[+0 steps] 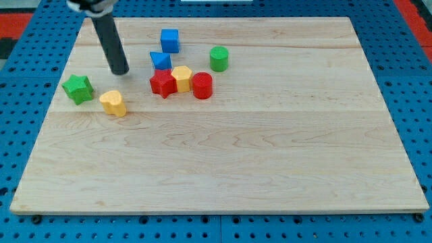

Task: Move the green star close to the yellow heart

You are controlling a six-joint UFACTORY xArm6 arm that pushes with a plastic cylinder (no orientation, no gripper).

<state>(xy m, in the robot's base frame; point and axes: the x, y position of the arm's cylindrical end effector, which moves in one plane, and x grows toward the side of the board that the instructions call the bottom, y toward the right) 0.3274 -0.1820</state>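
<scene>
The green star [78, 88] lies near the board's left edge. The yellow heart [113, 102] lies just to its right and slightly lower, a small gap between them. My tip [120, 70] stands above the heart and to the upper right of the star, touching neither.
A cluster sits right of my tip: a red star [162, 83], a yellow block [181, 78], a red cylinder [202, 86] and a blue block [160, 61]. A blue cube [169, 40] and a green cylinder [219, 59] lie farther up. The wooden board [270, 148] rests on a blue pegboard.
</scene>
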